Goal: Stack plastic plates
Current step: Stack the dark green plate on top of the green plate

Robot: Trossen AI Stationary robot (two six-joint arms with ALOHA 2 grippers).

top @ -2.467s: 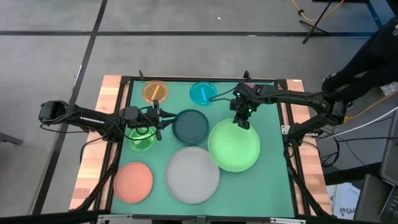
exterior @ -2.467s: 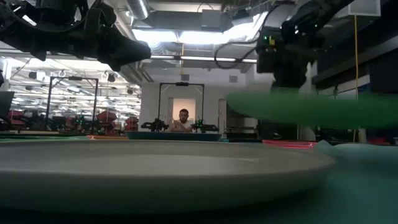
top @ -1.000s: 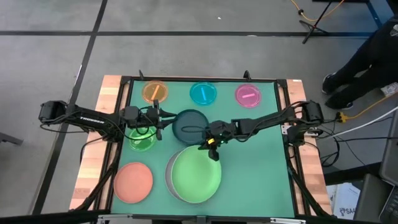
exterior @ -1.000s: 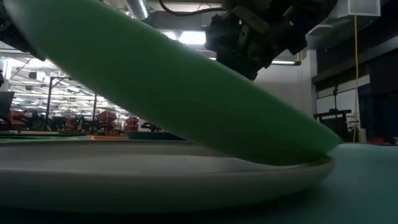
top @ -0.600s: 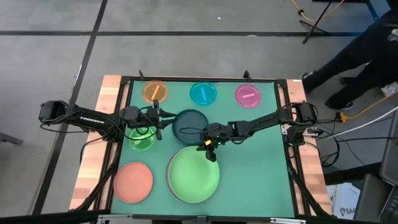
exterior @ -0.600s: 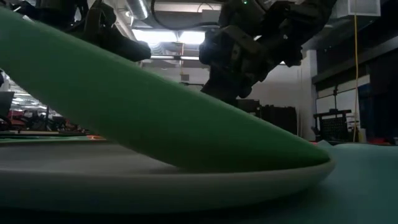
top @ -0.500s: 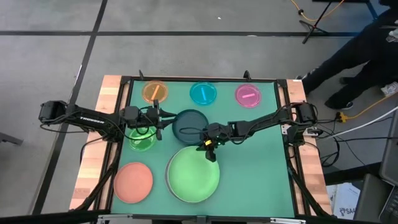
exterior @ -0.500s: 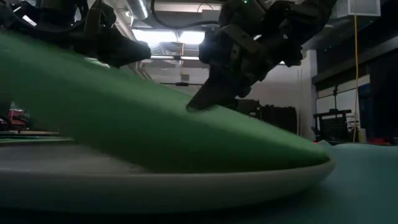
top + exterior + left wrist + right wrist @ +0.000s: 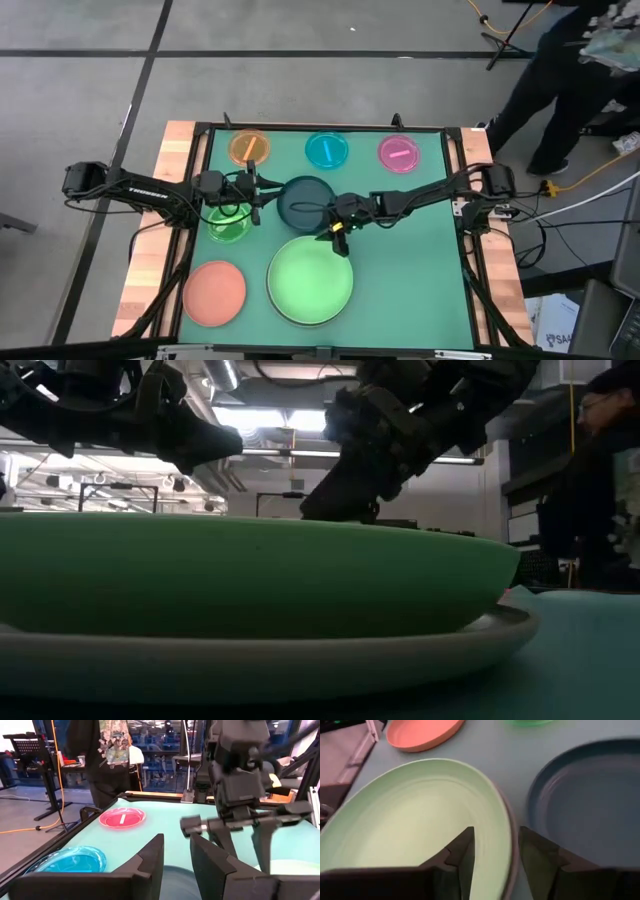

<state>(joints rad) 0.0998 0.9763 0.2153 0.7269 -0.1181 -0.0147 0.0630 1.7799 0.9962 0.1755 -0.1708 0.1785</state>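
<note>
The large light green plate (image 9: 310, 282) lies flat inside the grey-white plate (image 9: 300, 660) at the table's near middle. My right gripper (image 9: 338, 236) is open at the green plate's far rim, one finger over its inside and one outside it (image 9: 496, 834). My left gripper (image 9: 256, 196) hovers open with nothing between its fingers, between the translucent green plate (image 9: 228, 222) and the dark teal plate (image 9: 306, 203). The salmon plate (image 9: 214, 293) lies on the table at the near left. My right gripper comes slanting down from the table's far right, and its open fingers (image 9: 460, 851) straddle the light green plate's far rim (image 9: 506, 840). I cannot tell whether either finger touches the rim. The plate rests level on the grey-white plate.
Small orange (image 9: 249, 147), cyan (image 9: 327, 150) and magenta (image 9: 399, 152) plates lie in a row along the far edge. The green mat to the right of the stack is bare. A person (image 9: 570, 70) stands beyond the table's far right corner.
My right gripper has opened and let go of the light green plate. The plate was tilted, with one edge on the grey-white plate and its far rim raised in the fingers. That rim has dropped, and the plate now lies flat in the grey-white plate.
</note>
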